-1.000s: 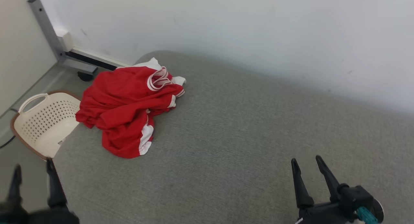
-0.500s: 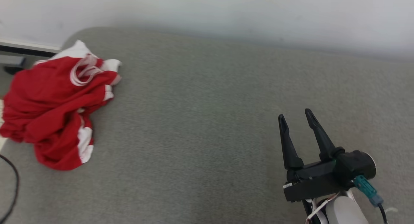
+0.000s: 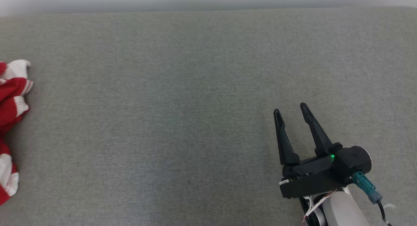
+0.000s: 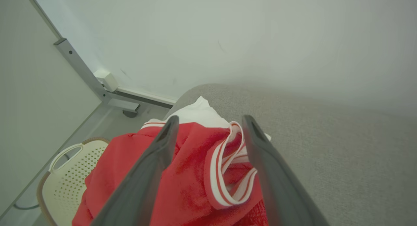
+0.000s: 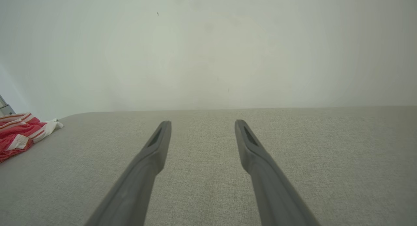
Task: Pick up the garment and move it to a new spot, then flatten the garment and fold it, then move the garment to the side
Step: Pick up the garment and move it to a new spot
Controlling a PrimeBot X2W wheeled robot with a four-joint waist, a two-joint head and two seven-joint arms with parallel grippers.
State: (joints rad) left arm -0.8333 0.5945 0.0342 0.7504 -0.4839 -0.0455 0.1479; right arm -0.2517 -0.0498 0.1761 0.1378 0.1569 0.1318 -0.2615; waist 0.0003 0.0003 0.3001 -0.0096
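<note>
A crumpled red garment [image 3: 9, 102] with white trim lies at the left edge of the grey cushioned surface [image 3: 182, 89] in the head view, mostly cut off. In the left wrist view the garment [image 4: 192, 173] sits just beyond my left gripper [image 4: 210, 121], whose fingers stand open above it without touching. My right gripper [image 3: 290, 108] is open over bare cushion at the lower right, far from the garment. The right wrist view has the garment [image 5: 19, 134] at its far left and the right gripper [image 5: 202, 122] open with nothing between the fingers.
A cream perforated basket [image 4: 65, 180] sits on the floor beside the cushion's left end, below the garment. A grey metal frame [image 4: 84, 72] leans along the white wall [image 4: 228, 33] behind. Open cushion stretches across the middle and right.
The head camera has swung right, so the garment slid to the left edge and the basket and left gripper left the picture. The right gripper sits higher in the picture, still open.
</note>
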